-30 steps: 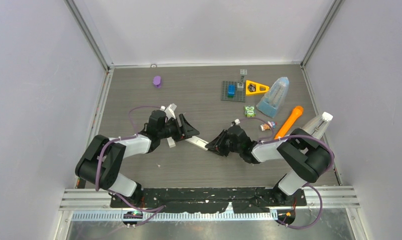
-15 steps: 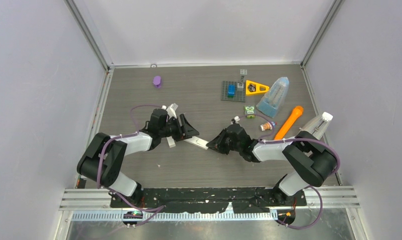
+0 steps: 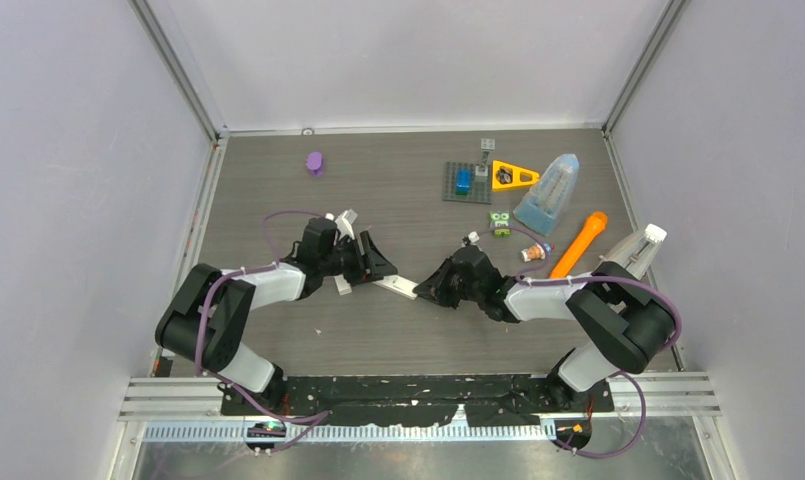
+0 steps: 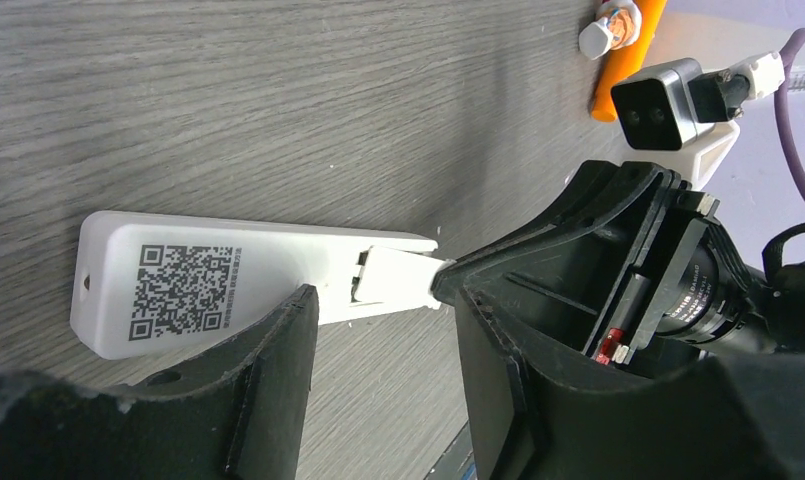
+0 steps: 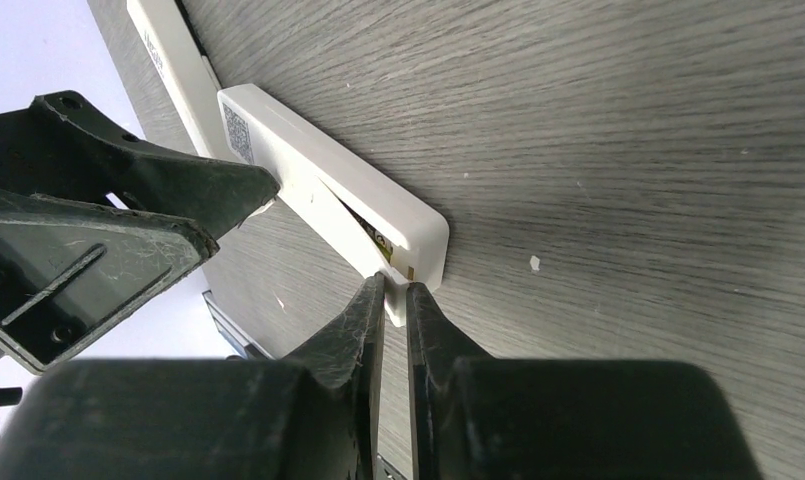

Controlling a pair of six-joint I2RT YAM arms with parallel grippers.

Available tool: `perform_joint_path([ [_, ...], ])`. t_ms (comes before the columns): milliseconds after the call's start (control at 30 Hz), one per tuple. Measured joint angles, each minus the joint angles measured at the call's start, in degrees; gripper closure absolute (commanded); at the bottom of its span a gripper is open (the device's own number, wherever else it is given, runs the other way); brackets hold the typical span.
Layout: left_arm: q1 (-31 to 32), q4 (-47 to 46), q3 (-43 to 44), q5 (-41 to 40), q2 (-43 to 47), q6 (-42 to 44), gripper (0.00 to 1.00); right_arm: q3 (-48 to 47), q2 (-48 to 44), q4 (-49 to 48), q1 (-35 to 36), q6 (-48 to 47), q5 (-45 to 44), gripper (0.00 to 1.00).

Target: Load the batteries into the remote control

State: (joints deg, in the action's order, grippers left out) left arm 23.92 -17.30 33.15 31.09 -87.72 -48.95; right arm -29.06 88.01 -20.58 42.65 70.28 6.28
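The grey wood-grain table point(image 3: 278, 180) is lying matte below. Since a second ago the right gripper point(image 5: 391, 285) is staying close to the left gripper point(image 4: 383, 300), whose black fingers are standing apart astride the flat, smooth white remote point(image 4: 228, 280). The right fingers are pinching its thin battery cover point(image 4: 398, 275). No loose batteries are in view, so loading is not beginning.

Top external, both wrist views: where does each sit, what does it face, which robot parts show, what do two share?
Top external: above, behind, looking down on grey wood-grain table; left arm, right arm show.
Left wrist: behind left gripper, facing white rectangular remote control and right gripper.
Right wrist: behind right gripper, facing remote, left gripper.
Shared: remote.
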Motion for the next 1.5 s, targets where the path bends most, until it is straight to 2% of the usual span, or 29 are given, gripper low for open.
perform_joint_path([
  [867, 0.0, 1.31, 0.28, -0.11, -0.04, 0.37, 0.48, -4.15, 2.03, 6.6, -0.44, -0.11, 1.29, 0.78],
  [1033, 0.0, 0.74, 0.28, 0.02, -0.04, 0.35, 0.49, -4.61, 2.29, 7.52, -0.85, -0.09, 1.99, 0.85],
  [1167, 0.0, -1.6, 0.26, 0.46, -0.02, -0.02, 0.54, -4.92, 2.29, 8.04, -0.96, -0.13, 2.29, 0.93],
  [1500, 0.0, -3.96, 0.26, 0.44, 0.04, -0.07, 0.61, -5.53, 1.88, 9.77, -1.22, -0.24, 2.95, 0.95],
])
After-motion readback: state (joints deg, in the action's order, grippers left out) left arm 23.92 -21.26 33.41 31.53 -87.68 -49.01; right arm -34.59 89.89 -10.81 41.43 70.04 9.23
